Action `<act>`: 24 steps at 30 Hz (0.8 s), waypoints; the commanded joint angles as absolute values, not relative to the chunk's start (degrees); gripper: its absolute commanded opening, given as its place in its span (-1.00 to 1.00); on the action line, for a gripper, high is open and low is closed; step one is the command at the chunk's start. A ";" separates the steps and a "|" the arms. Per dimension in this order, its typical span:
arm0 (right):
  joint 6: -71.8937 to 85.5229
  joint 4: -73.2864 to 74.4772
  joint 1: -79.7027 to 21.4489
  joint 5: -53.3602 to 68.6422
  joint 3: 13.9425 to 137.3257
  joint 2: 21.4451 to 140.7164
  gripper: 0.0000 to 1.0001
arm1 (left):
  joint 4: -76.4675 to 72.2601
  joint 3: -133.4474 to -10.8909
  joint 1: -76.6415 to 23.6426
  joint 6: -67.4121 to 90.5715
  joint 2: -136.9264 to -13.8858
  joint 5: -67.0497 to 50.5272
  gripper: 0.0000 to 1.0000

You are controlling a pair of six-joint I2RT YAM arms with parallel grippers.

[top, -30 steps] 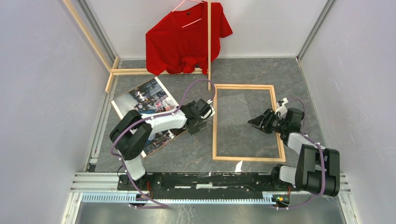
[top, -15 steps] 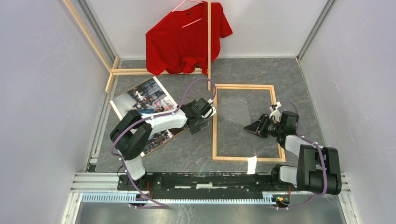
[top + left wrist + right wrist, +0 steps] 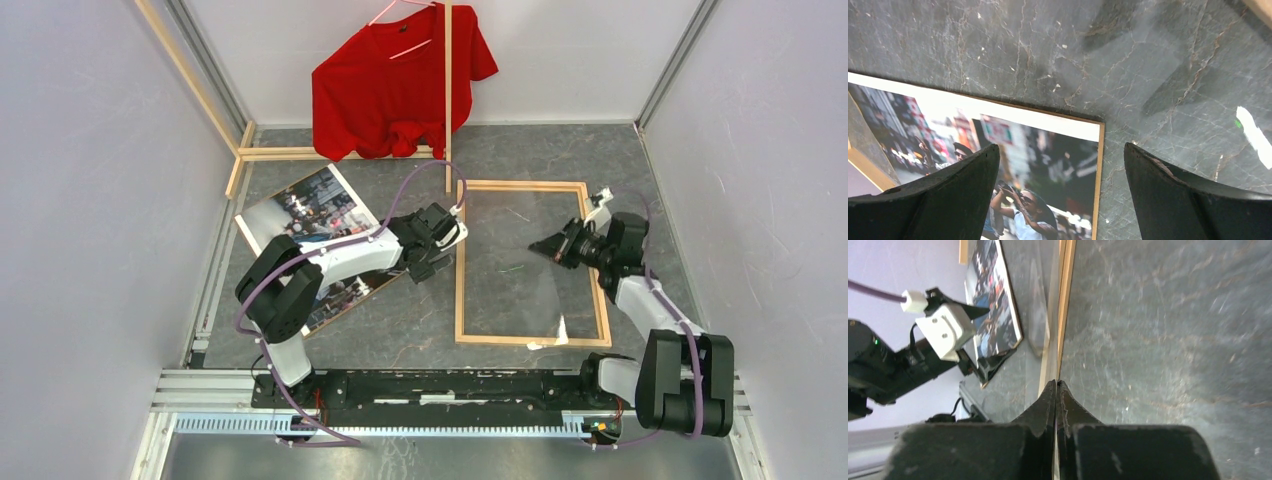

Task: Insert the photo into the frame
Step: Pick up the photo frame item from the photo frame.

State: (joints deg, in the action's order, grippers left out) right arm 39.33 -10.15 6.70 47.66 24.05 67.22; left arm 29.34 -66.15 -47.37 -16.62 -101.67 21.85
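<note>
The photo (image 3: pixel 312 208) (image 3: pixel 1048 165), a colour print with a white border, lies flat on the grey floor left of the frame, with a thin tan edge along its side. My left gripper (image 3: pixel 432 252) (image 3: pixel 1060 146) hovers open over its corner, one finger above the print and the other above bare floor. The frame (image 3: pixel 460 290) (image 3: pixel 1065 305) of thin light wood lies right of it. My right gripper (image 3: pixel 550 247) (image 3: pixel 1056 382) is over the frame's inside, shut on the edge of the clear pane (image 3: pixel 520 275) (image 3: pixel 1040 335), which stands tilted up from the frame.
A red T-shirt (image 3: pixel 400 85) hangs on a hanger at the back wall. Loose light-wood slats (image 3: pixel 300 153) lie and lean at the back left. White walls close in on both sides, and the arms' base rail (image 3: pixel 440 385) runs along the near edge.
My right gripper went from open to shut and moved up toward the frame's far half. The pane's glare patch shifted right. The left arm barely moved.
</note>
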 commanded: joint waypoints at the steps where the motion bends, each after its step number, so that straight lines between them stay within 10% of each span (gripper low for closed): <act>1: 28.42 4.92 6.54 37.91 34.62 67.17 -1.00 | 31.72 -70.75 -47.57 -17.61 -101.11 20.31 1.00; 24: 16.52 23.11 7.96 18.47 48.36 65.46 -1.00 | 37.28 -84.39 -46.06 -5.95 -109.41 0.59 1.00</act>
